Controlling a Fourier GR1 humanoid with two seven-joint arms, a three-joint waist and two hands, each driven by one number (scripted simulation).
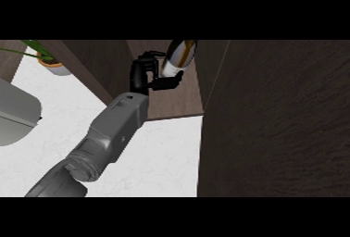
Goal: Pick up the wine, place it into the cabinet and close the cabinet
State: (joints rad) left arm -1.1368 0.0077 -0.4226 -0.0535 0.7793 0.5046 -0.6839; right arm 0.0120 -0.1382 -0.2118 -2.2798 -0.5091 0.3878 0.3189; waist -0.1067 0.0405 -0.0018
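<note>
The wine bottle (179, 54), pale with a dark and gold band, is tilted inside the open cabinet near the top of the view. My left hand (145, 74) reaches up from the lower left, and its fingers curl round the bottle's lower part. The bottle hangs above the cabinet's brown floor (174, 104); its top is cut off by the view's edge. The cabinet's dark door (273, 120) stands open and fills the right side. My right hand does not show.
A potted plant (56, 67) stands at the back left on the white counter (160, 152). A grey appliance (15, 115) sits at the left edge. The cabinet's left wall (103, 69) runs beside my forearm.
</note>
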